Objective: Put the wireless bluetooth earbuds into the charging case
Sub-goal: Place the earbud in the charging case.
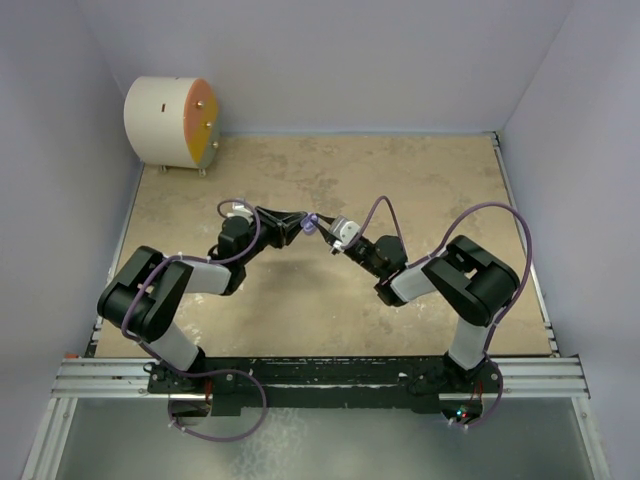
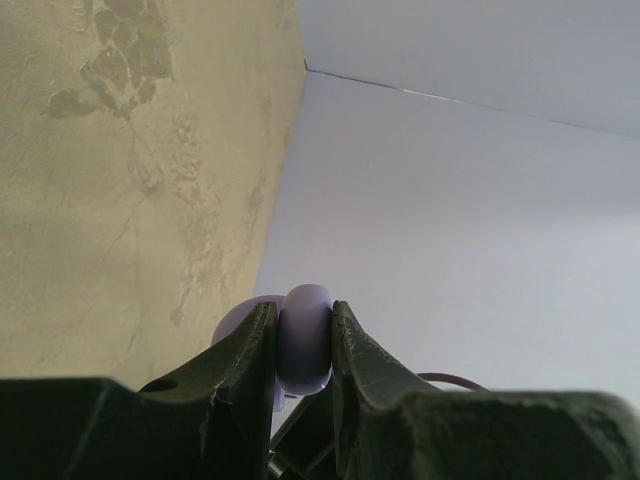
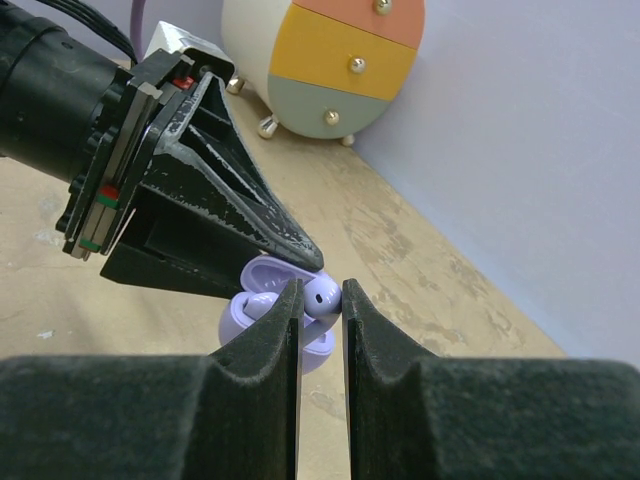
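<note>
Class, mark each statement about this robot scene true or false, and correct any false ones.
1. The left hand is shut on the lilac case. True.
2. The right hand is empty. False: it pinches a lilac earbud.
3. The case's lid is closed. False: it stands open.
4. A round drawer unit stands at the far left corner of the table. True.
</note>
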Robot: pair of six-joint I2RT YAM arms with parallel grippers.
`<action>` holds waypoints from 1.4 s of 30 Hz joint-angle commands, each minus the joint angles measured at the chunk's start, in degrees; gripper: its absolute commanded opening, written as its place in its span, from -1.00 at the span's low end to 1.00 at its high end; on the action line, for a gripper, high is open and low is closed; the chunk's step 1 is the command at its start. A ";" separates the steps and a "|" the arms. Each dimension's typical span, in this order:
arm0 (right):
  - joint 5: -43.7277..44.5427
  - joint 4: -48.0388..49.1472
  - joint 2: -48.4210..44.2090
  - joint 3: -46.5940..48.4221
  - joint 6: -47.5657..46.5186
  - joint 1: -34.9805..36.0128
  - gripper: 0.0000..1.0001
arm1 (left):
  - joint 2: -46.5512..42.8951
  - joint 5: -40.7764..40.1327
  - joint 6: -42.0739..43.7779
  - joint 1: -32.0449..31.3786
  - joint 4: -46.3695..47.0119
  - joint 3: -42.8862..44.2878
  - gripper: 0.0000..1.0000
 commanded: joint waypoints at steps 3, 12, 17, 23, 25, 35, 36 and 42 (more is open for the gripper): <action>-0.78 45.70 -0.81 2.06 -1.00 0.47 -1.00 | -0.88 1.04 0.23 -0.48 2.50 2.59 -1.00; -0.29 45.73 -0.96 2.25 -1.16 0.56 -1.00 | -1.28 0.93 0.42 -0.80 1.87 2.54 -1.00; 0.00 45.69 -0.49 2.30 -1.39 0.58 -1.00 | -1.40 0.87 0.25 -1.01 2.40 2.37 -1.00; 0.48 46.25 0.23 1.96 -1.47 0.58 -1.00 | -2.48 0.64 0.25 -1.13 1.92 2.15 -1.00; 0.69 46.41 0.36 1.71 -1.59 0.58 -1.00 | -2.79 0.54 0.25 -1.11 1.90 2.06 -1.00; 1.09 46.37 0.27 0.54 -2.36 0.52 -1.00 | -3.98 0.16 0.08 -1.11 1.45 1.81 -1.00; 1.11 46.45 0.28 0.49 -2.41 0.56 -1.00 | -4.13 0.12 0.07 -1.15 1.37 1.79 -1.00; 1.11 46.57 0.14 0.12 -2.59 0.57 -1.00 | -4.16 -0.21 -0.07 -1.11 1.38 2.17 -1.00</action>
